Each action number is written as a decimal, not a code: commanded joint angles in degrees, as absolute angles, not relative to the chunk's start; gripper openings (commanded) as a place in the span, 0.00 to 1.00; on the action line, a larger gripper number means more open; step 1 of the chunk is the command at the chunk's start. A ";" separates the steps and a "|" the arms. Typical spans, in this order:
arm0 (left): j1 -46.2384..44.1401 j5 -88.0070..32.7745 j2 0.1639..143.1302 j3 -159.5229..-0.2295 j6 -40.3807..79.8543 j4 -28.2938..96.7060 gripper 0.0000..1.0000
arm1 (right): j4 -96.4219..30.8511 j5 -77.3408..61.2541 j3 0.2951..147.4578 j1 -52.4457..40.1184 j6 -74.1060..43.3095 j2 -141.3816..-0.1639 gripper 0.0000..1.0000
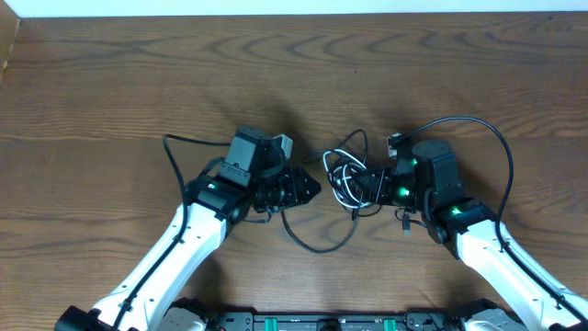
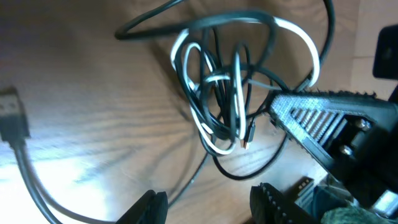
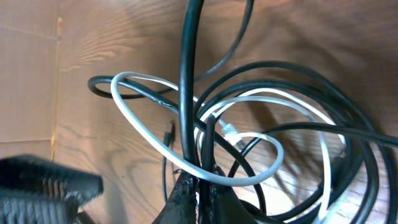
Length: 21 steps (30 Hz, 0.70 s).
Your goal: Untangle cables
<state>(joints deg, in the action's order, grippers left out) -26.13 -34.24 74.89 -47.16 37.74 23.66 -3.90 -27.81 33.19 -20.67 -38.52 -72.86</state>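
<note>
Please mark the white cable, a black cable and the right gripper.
white cable (image 3: 148,140): right wrist view, on its loop.
black cable (image 3: 188,74): right wrist view, on its upright stretch.
right gripper (image 3: 200,190): right wrist view, between its shut fingertips.

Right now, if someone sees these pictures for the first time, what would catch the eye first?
The knot of cables in the middle of the table draws the eye first: several white loops wound among black ones. The right gripper is shut on that knot from its right side. The left gripper stands open just to the left of it.
</note>
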 commanded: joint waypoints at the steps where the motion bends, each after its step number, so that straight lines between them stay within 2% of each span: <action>1: -28.67 -33.74 75.92 -46.70 45.04 22.79 0.47 | -4.12 -26.33 33.63 -21.10 -38.41 -72.66 0.01; 6: -31.38 -26.96 77.12 -46.70 49.60 19.99 0.49 | -3.97 -30.65 33.63 -21.10 -32.60 -72.66 0.01; 8: -31.75 -24.53 77.45 -46.70 51.66 18.41 0.56 | -5.15 -31.92 33.63 -21.10 -29.91 -72.66 0.01; 11: -31.75 -22.13 77.49 -46.72 52.99 15.88 0.58 | -6.96 -31.86 33.63 -21.10 -29.19 -72.66 0.01; 12: -31.75 -21.67 77.49 -46.70 53.30 15.07 0.58 | -7.46 -31.83 33.63 -21.10 -28.99 -72.66 0.06; 14: -31.75 -21.34 77.49 -46.70 53.30 14.20 0.58 | -8.64 -31.83 33.63 -21.10 -28.99 -72.66 0.28; 15: -31.75 -21.32 77.49 -46.72 53.30 14.22 0.58 | -9.34 -31.83 33.63 -21.10 -28.60 -72.66 0.42; 19: -31.75 -21.32 77.49 -46.70 53.28 15.29 0.58 | -11.62 -31.55 33.98 -20.75 -26.20 -72.44 0.82; 20: -31.75 -21.30 77.49 -46.72 53.28 15.66 0.58 | -13.23 -31.40 34.50 -20.45 -25.61 -72.18 0.90; 21: -31.75 -21.10 77.49 -46.72 53.28 16.19 0.58 | -15.84 -30.39 35.42 -20.05 -25.12 -71.72 0.94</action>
